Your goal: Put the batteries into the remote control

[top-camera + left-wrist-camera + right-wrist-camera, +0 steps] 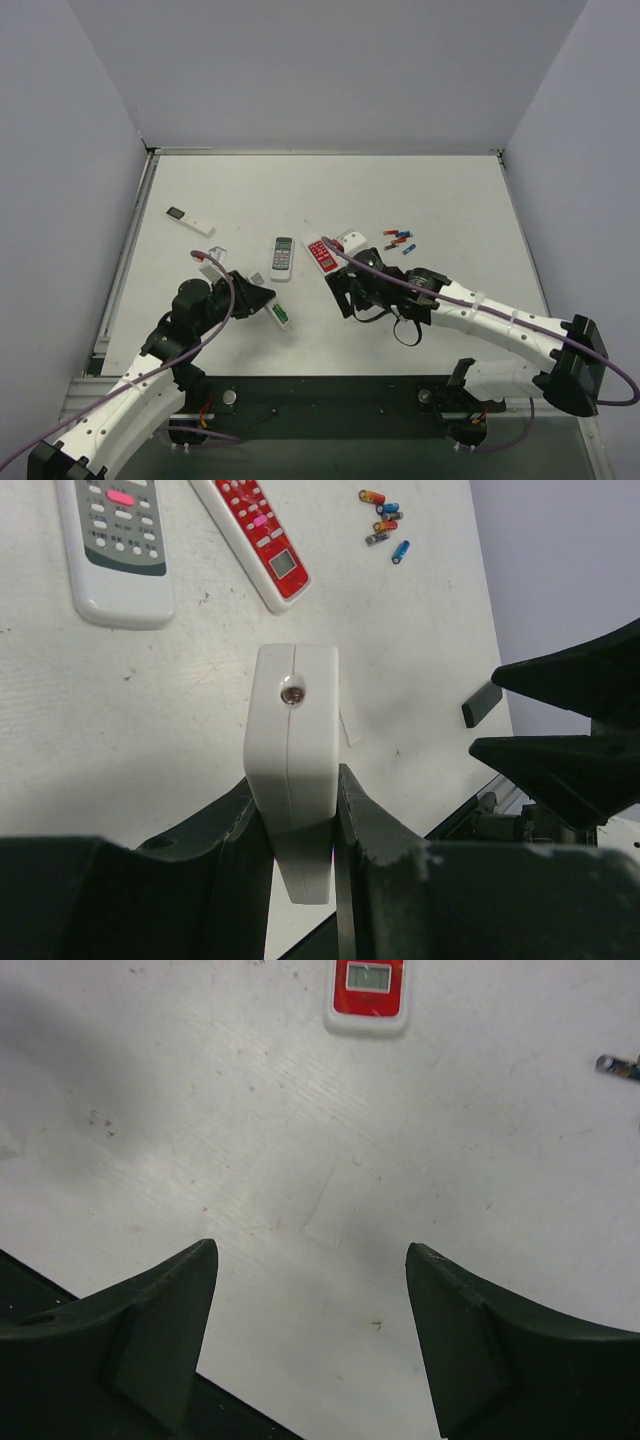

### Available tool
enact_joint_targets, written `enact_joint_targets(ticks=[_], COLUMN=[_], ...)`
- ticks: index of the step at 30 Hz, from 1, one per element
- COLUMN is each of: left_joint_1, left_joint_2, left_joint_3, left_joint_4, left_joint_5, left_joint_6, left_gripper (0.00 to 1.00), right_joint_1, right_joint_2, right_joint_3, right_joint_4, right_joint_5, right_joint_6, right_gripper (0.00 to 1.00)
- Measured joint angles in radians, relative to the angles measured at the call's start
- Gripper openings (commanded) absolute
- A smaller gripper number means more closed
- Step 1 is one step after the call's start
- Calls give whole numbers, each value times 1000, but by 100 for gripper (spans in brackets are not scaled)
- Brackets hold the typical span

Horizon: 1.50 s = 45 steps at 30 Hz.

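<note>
The remote control [280,315] is off the desk [450,190], pinched in the left claw [262,300] at the near left of the work area; from above a green patch shows on its white body. In the left wrist view its white end [292,750] sticks out between the two dark fingers [352,815], which press on its long sides, and a small round bulb sits in the end face. The batteries [400,240] lie in a loose cluster of red, blue and darker cylinders on the desk, well apart from the held remote control, toward the far right; the left wrist view shows the same cluster [383,520] at its top edge. Between the two lie a red remote [321,254] and, to its left, a grey-faced remote [283,258], both flat on the desk. The right claw [342,292] hangs just near of the red remote with its fingers spread wide and nothing between them [310,1260]; below it is bare desk, with the screen end of the red remote [368,990] just beyond. A white stick [190,220] with a black end lies at the far left.
</note>
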Motion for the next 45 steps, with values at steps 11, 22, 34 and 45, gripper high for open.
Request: enact_joint_targets(ticks=[11,22,34,45], left_joint_1=[0,0,0,0], left_joint_2=[-11,-11,-14,-21], left_joint_3=[-27,-59,-72,-76], left_joint_4=[-3,9,20,24], left_joint_5=[-2,9,24,28], left_joint_6=[-3,-8,-19,-29], left_gripper=[0,0,0,0], right_joint_1=[-55,-113,-131,-153], right_joint_2=[309,392,466,473], right_joint_3=[3,31,29,17], right_joint_4=[-104,-115,-94,-81], right_joint_5=[-99,-172,-190,-189], right_joint_6=[159,248,278,287], right_gripper=[50,43,39,30])
